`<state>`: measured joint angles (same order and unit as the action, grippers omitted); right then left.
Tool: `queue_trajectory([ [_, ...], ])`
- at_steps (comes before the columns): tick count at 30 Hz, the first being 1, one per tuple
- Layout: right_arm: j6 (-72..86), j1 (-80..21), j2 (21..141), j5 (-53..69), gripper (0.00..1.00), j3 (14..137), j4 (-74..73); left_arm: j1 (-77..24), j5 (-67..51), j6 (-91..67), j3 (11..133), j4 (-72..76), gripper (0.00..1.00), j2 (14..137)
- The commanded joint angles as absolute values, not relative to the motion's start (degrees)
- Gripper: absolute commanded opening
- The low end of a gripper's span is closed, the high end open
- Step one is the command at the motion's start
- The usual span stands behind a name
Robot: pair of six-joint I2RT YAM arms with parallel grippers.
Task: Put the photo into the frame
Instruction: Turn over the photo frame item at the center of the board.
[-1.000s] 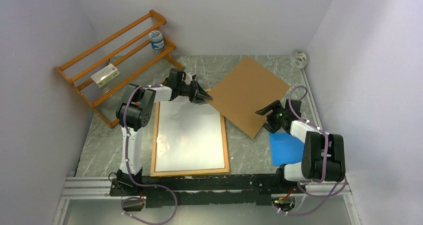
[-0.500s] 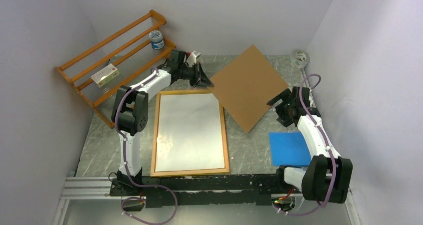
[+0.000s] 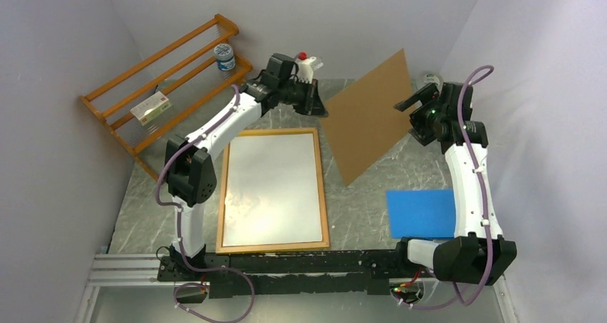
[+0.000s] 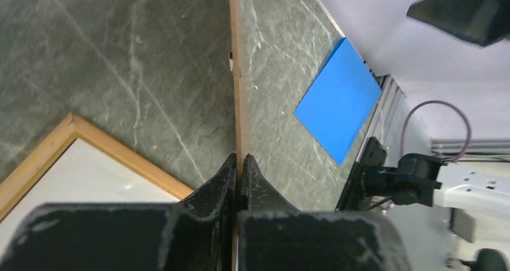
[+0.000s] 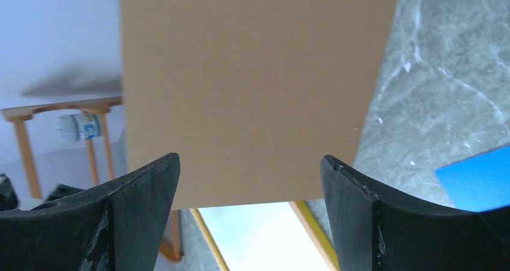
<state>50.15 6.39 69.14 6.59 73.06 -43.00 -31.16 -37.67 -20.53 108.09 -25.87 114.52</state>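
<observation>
The photo [image 3: 272, 187] already lies white side up inside the frame [image 3: 223, 194], flat on the surface [image 3: 358, 208] just in front of the left arm, so the step in hand looks like closing it with the brown backing board [image 3: 368, 115]. The left claw [image 4: 239, 163] is clamped on the board's edge and holds it tilted up off the surface, while the right claw [image 5: 249, 166] stands apart at the board's far edge, gripping nothing. Next, the board probably needs swinging over the frame, squaring to it and lowering flat.
</observation>
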Motion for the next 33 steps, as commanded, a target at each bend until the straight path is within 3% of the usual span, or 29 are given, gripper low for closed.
queue_trajectory([
  [1, 52.8, 6.3, 70.3, 8.2, 0.90, 81.0, -48.1, -37.9, -31.7, -5.8, 113.1, -26.6, 0.03, 108.9],
  [4, 55.0, 6.3, 70.4, 7.5, 0.90, 83.1, -48.0, -41.1, -26.5, 0.3, 115.8, -29.3, 0.03, 109.4],
  [10, 58.3, 6.3, 74.6, 2.4, 0.76, 89.3, -52.6, -45.7, -19.1, 5.9, 116.0, -30.9, 0.03, 109.1],
  [16, 58.0, 6.3, 80.8, 2.1, 0.74, 97.6, -59.4, -51.5, -8.5, 11.4, 117.9, -32.5, 0.02, 109.9],
  [21, 58.0, 6.4, 81.3, 1.2, 0.72, 97.6, -62.4, -54.2, -2.3, 13.8, 118.4, -31.8, 0.03, 109.8],
  [30, 56.7, 6.7, 83.0, 0.7, 0.29, 97.9, -65.8, -56.8, 4.4, 16.9, 112.8, -26.4, 0.02, 106.3],
  [33, 56.6, 6.8, 83.0, 1.7, 0.09, 98.0, -65.4, -57.0, 4.7, 16.5, 110.7, -25.3, 0.03, 104.8],
])
